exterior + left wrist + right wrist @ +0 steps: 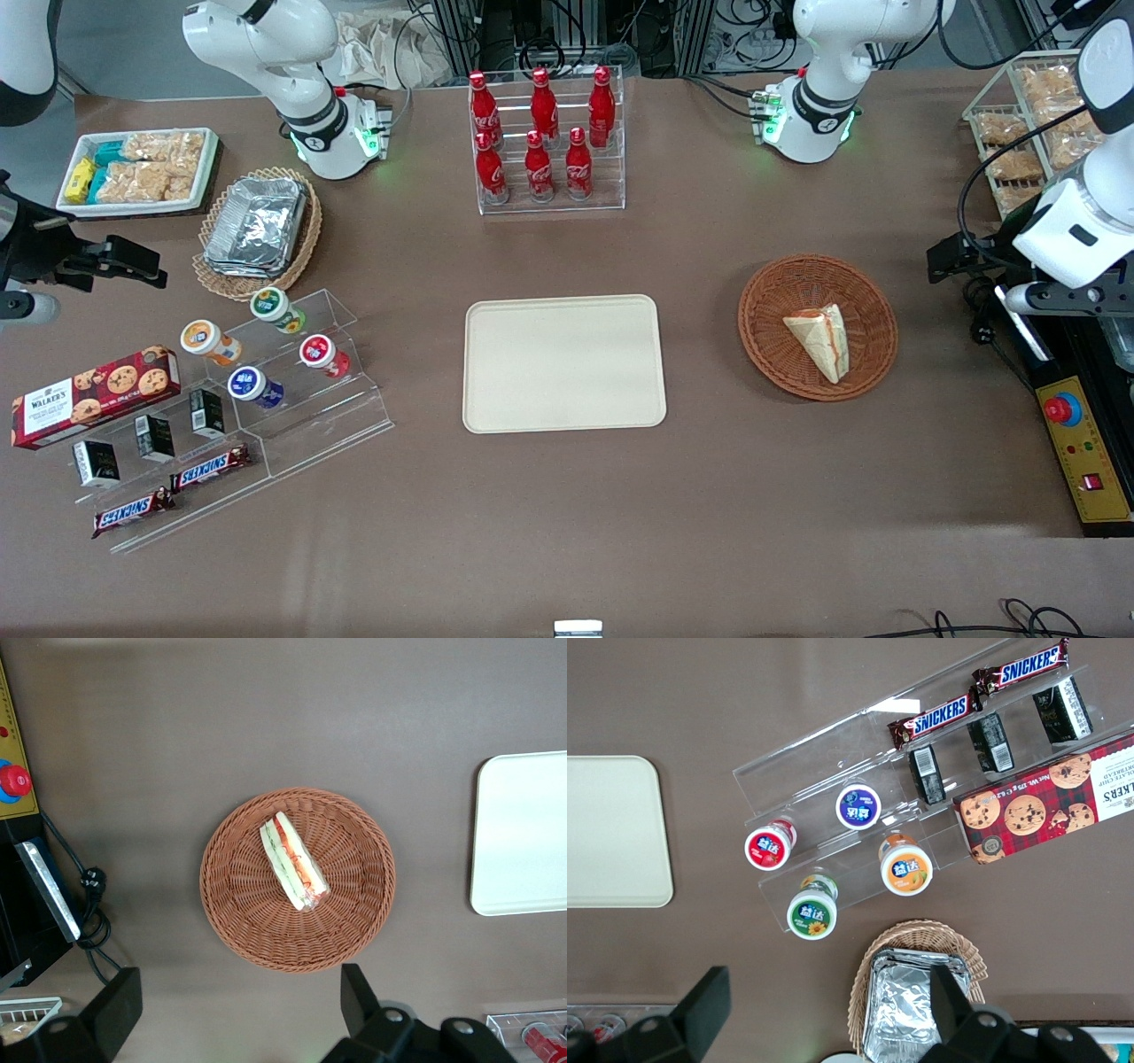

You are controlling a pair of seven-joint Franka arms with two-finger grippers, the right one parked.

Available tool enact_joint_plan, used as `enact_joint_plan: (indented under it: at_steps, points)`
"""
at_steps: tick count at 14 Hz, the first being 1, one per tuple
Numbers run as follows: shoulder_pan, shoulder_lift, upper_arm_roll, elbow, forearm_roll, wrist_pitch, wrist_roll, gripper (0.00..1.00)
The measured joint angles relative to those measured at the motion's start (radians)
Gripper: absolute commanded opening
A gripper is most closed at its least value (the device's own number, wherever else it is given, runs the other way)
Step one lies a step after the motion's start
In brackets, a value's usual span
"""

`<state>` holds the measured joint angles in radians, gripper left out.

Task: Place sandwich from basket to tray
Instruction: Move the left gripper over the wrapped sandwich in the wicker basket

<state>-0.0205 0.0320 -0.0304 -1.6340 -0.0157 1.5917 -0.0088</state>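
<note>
I am hovering my pincer [235, 1014] high above the basket [239, 926], fingers spread apart and empty, lining up on the sandwich [293, 860] lying inside it; the tray [564, 416] is waiting nearby on the tabletop [709, 514].

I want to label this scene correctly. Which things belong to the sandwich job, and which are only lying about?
Belong to the job:
- sandwich, lying in the basket
- tray, nothing on it
- gripper, fingers open, above the table beside the basket

Lying about:
- cola bottles
- foil packets
- yogurt cups
- cookie box
</note>
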Motion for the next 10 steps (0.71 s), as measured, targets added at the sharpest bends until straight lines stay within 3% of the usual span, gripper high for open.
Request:
enact_joint_plan:
  at_steps: [4, 7, 10]
  points:
    - [-0.004, 0.004, -0.012, 0.007, 0.005, 0.001, -0.023, 0.99]
    - [-0.007, 0.022, -0.067, -0.016, 0.019, 0.064, -0.246, 0.99]
    - [-0.010, 0.013, -0.092, -0.155, 0.019, 0.233, -0.437, 0.99]
